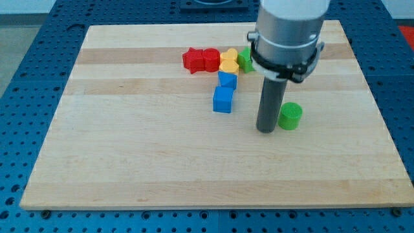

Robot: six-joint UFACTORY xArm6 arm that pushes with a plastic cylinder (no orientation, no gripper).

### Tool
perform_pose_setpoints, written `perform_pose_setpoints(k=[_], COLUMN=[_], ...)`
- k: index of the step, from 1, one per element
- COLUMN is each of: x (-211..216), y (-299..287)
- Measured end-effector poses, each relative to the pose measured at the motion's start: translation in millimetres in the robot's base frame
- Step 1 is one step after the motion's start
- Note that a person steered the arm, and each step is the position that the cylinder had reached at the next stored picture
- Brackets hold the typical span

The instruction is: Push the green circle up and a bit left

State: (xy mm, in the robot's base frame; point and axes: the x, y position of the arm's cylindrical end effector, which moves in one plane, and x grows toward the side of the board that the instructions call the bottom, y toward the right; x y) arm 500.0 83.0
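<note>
My tip (266, 129) touches green circle (290, 116) from frame-left, lower right of center. Light, rigid, probably slides easily; push from its bottom-right edge. No end effector jaws, bare rod.

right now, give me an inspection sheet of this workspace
surface: pale wooden board, lying on a blue perforated table.
job's things: green circle at the view's right of centre, standing apart from the other blocks.
clutter: two red blocks, two yellow blocks and a partly hidden green block in a row near the view's top; two blue blocks just below them.
pincer: none; my tip sits just to the view's left of the green circle, touching it or nearly so.
cables: nothing seen.
surroundings: mostly the blue table shows around the board.
</note>
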Motion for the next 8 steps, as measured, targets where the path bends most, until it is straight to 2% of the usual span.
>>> perform_pose_setpoints(k=[1, 2, 4, 5, 7, 8], x=[19.7, 10.7, -80.9, -111.2, -117.4, -137.9], y=[9.2, 40.6, 65.6, 75.5, 88.7, 88.7])
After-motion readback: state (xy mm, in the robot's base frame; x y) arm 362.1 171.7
